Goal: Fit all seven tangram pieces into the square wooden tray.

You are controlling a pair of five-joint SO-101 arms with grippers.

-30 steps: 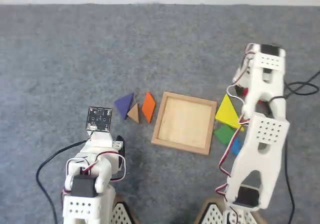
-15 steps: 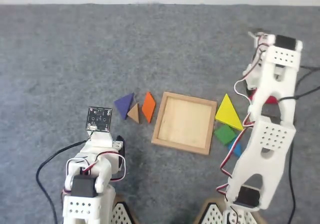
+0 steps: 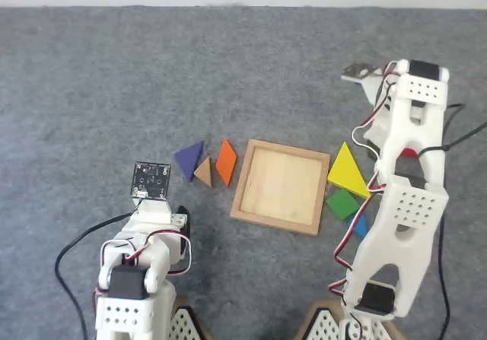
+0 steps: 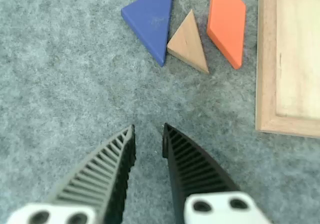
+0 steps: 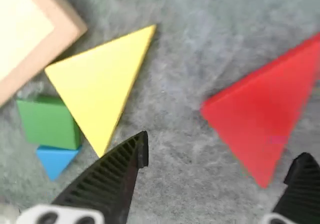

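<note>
Grey felt-like cloth is covering the bench (image 3: 114,74), and I am taking the square wooden tray (image 3: 281,184) as my landmark. It is lying flat, turned slightly askew, with all seven pieces lying on the cloth outside it.

On the side of the tray facing the left arm, three pieces are sitting in a close row. The orange parallelogram (image 3: 226,162) is nearest the tray and just clear of its rim, then comes the small tan triangle (image 3: 203,173), and the dark blue triangle (image 3: 189,157) is farthest out. The left pincer (image 4: 148,130) is hovering a little short of this row, well off that side of the tray. Its jaws are parted by only a narrow slit and are gripping nothing.

On the opposite side, the yellow triangle (image 3: 346,171) is lying just beside the tray's rim. The green square (image 3: 342,203) is sitting close against it, near the tray's corner, and the light blue triangle (image 3: 359,224) is touching the green square on the side away from the tray. The red triangle (image 5: 260,119) is lying farther out from the tray than the yellow one, apart from it. The right pincer (image 5: 222,149) is hanging there spread wide, one jaw by the yellow triangle's tip and the other past the red triangle, and it is holding nothing.
</note>
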